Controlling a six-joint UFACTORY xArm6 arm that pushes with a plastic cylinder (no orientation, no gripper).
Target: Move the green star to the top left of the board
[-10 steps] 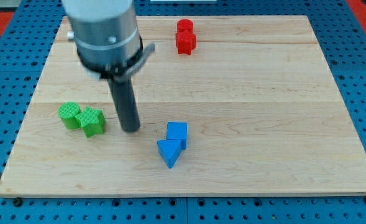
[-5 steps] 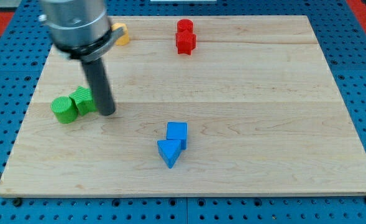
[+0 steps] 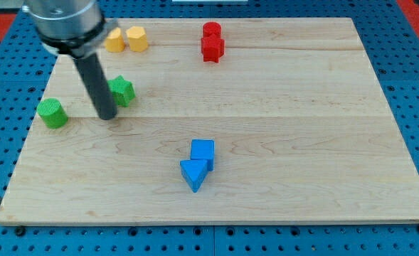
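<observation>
1. Eight blocks on the wooden board (image 3: 280, 107); the arm's grey housing (image 3: 63, 21) is cut off by the view's top edge and hides the board's top-left corner.
2. Green star (image 3: 122, 91): left side partly covered by the dark rod (image 3: 99, 85), so the star outline is hard to read. It sits left of board centre, in the upper half, below the yellow blocks.
3. My tip (image 3: 107, 116) rests on the board at about 7 o'clock of the green star, just beside it; contact cannot be told.
4. Green cylinder (image 3: 52, 113): round top, ribbed sides, at 9 o'clock of the tip, apart from it, near the board's left edge.
5. Two yellow blocks (image 3: 126, 38) near the top edge, side by side; the left one is partly hidden by the housing, shapes unclear.
6. Red cylinder (image 3: 210, 30) touches a red block (image 3: 213, 48) at its 6 o'clock, shape unclear.
7. Blue cube (image 3: 203, 151) touches blue triangle (image 3: 193, 174) below centre.
8. Jaws: none, just a plain rod holding nothing.
9. Board is pale plank wood on a blue pegboard (image 3: 10, 163).
</observation>
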